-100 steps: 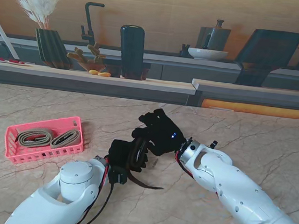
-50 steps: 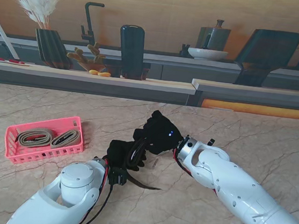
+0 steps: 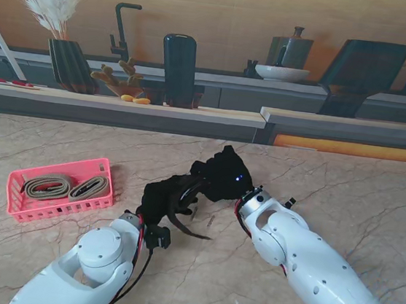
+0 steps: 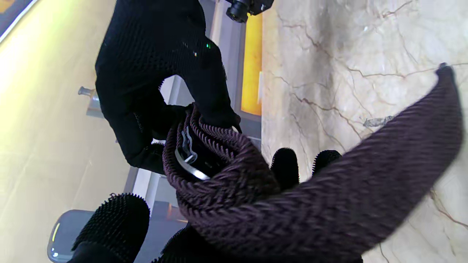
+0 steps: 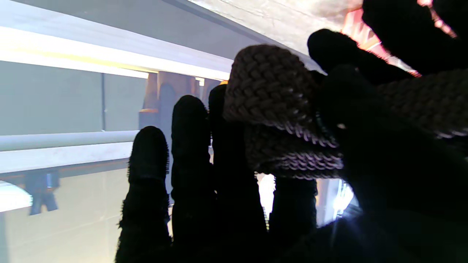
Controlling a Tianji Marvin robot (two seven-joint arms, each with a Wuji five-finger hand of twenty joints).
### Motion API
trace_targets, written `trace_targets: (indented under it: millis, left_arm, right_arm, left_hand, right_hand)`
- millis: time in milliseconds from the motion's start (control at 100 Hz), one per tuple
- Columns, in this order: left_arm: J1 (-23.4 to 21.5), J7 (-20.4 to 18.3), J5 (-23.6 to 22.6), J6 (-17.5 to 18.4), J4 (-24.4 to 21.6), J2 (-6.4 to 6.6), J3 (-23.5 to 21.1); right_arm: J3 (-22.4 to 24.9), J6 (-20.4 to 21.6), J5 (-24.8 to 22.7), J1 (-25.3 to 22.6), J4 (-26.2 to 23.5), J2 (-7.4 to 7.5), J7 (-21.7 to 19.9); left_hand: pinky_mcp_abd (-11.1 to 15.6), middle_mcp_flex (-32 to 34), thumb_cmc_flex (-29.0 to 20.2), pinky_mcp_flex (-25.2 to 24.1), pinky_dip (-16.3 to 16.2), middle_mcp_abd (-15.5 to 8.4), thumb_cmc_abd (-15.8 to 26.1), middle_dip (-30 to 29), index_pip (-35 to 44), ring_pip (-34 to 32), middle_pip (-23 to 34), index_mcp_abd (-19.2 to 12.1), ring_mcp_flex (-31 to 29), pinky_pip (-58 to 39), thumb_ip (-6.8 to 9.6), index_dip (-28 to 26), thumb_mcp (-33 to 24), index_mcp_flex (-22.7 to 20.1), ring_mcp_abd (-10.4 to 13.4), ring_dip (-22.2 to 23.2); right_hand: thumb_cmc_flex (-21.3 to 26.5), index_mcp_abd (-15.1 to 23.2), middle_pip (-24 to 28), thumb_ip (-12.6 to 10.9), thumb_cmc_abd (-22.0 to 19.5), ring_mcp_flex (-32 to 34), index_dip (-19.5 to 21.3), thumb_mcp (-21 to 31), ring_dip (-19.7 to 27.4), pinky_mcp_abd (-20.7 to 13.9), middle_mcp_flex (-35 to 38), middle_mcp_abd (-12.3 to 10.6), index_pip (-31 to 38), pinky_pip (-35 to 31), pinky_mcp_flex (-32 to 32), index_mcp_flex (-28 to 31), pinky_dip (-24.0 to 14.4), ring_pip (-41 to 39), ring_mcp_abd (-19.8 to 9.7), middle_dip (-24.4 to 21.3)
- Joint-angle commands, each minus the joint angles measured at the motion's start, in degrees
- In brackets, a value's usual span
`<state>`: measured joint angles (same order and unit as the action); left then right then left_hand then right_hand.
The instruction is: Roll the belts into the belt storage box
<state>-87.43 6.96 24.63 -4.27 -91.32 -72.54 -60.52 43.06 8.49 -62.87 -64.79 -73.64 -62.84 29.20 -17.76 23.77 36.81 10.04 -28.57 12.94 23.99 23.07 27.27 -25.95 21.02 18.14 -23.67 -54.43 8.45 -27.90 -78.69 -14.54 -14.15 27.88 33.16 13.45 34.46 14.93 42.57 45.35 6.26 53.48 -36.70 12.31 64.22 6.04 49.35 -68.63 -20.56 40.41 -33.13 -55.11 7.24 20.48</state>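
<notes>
Marble surface (image 3: pixel 345 190) spreads wide under both arms. Pink belt storage box (image 3: pixel 60 188) sits on its left side, well apart from the hands, with two rolled tan belts (image 3: pixel 65 188) inside. Near the middle, the left robot hand (image 3: pixel 161 200) and right robot hand (image 3: pixel 222 175) meet, the left opening and the right holding a dark braided belt (image 4: pixel 292 204). Its coiled part lies between their fingers, the free tail (image 3: pixel 192 231) trailing nearer to me.

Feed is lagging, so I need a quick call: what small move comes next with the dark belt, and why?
Probably one more turn of the roll. The left hand is open and the right hand holds the belt, but its tail hangs loose, and the pink box sits off to the left.
</notes>
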Motion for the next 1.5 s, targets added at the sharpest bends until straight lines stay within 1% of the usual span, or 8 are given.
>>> trace_targets:
  millis: [0, 150, 390, 520, 810, 990, 1200, 1490]
  left_arm:
    - [0.33, -0.44, -0.42, 1.77, 0.15, 0.06, 0.52]
    - [1.52, -0.24, -3.72, 6.57, 2.39, 0.13, 1.98]
    - [3.82, 2.59, -10.33, 15.81, 6.84, -0.21, 4.41]
    - [4.74, 4.33, -13.02, 19.13, 8.64, -0.52, 5.32]
    - [6.82, 6.13, -18.85, 22.53, 12.21, -0.77, 7.32]
    - [7.81, 8.74, -22.81, 24.18, 14.03, -1.15, 7.81]
    - [7.79, 14.29, -26.96, 23.57, 14.33, -2.04, 7.2]
    - [7.53, 14.84, -26.56, 22.54, 14.06, -2.12, 6.21]
  right_arm:
    - [0.5, -1.16, 0.09, -1.16, 0.03, -0.38, -0.29]
    - [2.09, -4.1, 1.43, -2.69, -1.45, -1.05, -0.12]
    - [3.94, -9.26, 4.58, -4.63, -3.37, -2.43, 0.27]
    - [4.07, -11.84, 7.61, -5.13, -3.67, -3.46, 0.04]
    - [5.07, -16.07, 20.5, -6.75, -4.79, -6.88, -1.87]
    - [5.71, -17.02, 26.76, -8.18, -6.43, -7.88, -4.27]
    - [5.83, -16.6, 29.46, -9.19, -7.4, -8.13, -5.53]
    - [7.04, -16.82, 30.64, -10.56, -8.76, -8.74, -3.35]
  left_hand:
    - [2.55, -3.5, 17.89, -0.89, 1.61, -2.22, 16.0, -1.73, -1.79, 2.59, -2.28, -15.04, 2.64, 2.08, -0.72, 1.45, -1.42, 2.23, 2.67, -1.83]
    - [4.74, -7.5, 21.19, -2.48, 3.82, -3.54, 16.01, -3.41, -4.35, 5.84, -3.66, -16.0, 5.84, 6.22, -1.12, 2.97, -2.66, 6.21, 4.43, -3.39]
    - [10.08, -11.78, 26.79, -4.5, 8.06, -5.35, 16.0, -4.53, -14.31, 9.98, -4.38, -17.66, 9.44, 14.49, -1.83, 7.34, -4.97, 6.74, 7.56, -6.21]
    - [11.16, -12.64, 28.81, -5.12, 9.33, -5.43, 16.01, -5.84, -17.99, 11.04, -5.58, -18.86, 10.79, 17.15, -1.7, 7.42, -7.14, 6.97, 8.18, -7.52]
    - [13.54, -13.25, 31.19, -6.79, 11.16, -5.95, 16.01, -7.74, -23.12, 11.68, -9.11, -20.63, 13.32, 21.2, -2.86, 6.47, -10.26, 7.25, 8.72, -9.08]
    - [15.25, -14.44, 31.03, -8.05, 11.78, -6.14, 16.0, -8.64, -27.34, 11.38, -12.65, -21.17, 15.19, 22.56, -2.87, 7.18, -11.23, 7.01, 8.7, -9.38]
    - [14.36, -14.52, 24.36, -8.15, 10.12, -5.23, 16.0, -5.85, -26.68, 8.04, -12.23, -19.38, 15.57, 19.31, -2.49, 6.12, -9.38, 7.06, 7.44, -8.07]
    - [11.6, -14.27, 24.55, -8.18, 9.5, -5.58, 16.0, -4.77, -26.17, 6.98, -11.64, -19.06, 15.25, 17.9, -2.26, 4.6, -8.83, 7.24, 7.0, -7.88]
  right_hand:
    - [5.95, -5.82, 7.01, -1.42, -5.21, 0.96, 4.43, 5.13, -0.97, 1.96, 4.36, 1.63, 11.13, -2.13, -0.24, 14.98, -1.19, -1.82, 0.35, 2.38]
    - [6.33, -6.84, 7.57, -1.71, -4.97, 1.18, 4.74, 5.22, -1.28, 2.27, 4.38, 2.12, 10.94, -2.78, -0.66, 15.25, -1.19, -2.47, 0.88, 2.33]
    - [7.0, -9.2, 9.02, -2.45, -4.3, 1.6, 5.32, 5.71, -2.24, 2.97, 4.56, 3.78, 10.7, -4.13, -1.0, 15.73, -1.25, -4.37, 2.52, 2.44]
    - [7.47, -10.58, 10.16, -2.83, -4.08, 2.12, 5.7, 5.87, -2.99, 3.44, 4.71, 4.95, 10.53, -5.02, -1.47, 15.87, -1.35, -5.69, 3.7, 2.68]
    - [7.85, -11.87, 11.45, -3.34, -4.03, 3.1, 6.44, 5.89, -3.92, 3.8, 4.68, 6.04, 10.38, -6.32, -2.61, 15.98, -1.74, -6.89, 4.75, 3.17]
    - [8.06, -12.27, 11.79, -3.49, -3.81, 3.36, 6.81, 5.96, -4.36, 3.87, 4.73, 6.64, 10.33, -6.73, -2.85, 16.17, -2.02, -7.18, 5.15, 3.35]
    - [8.04, -12.2, 11.74, -3.5, -3.62, 3.48, 7.0, 5.98, -4.58, 3.91, 4.78, 6.56, 10.19, -6.78, -2.9, 16.34, -2.17, -7.14, 5.26, 3.39]
    - [7.9, -11.8, 11.28, -3.49, -4.12, 3.06, 7.2, 5.81, -4.63, 3.81, 4.47, 6.06, 9.94, -6.73, -2.93, 16.18, -2.33, -6.45, 4.86, 3.3]
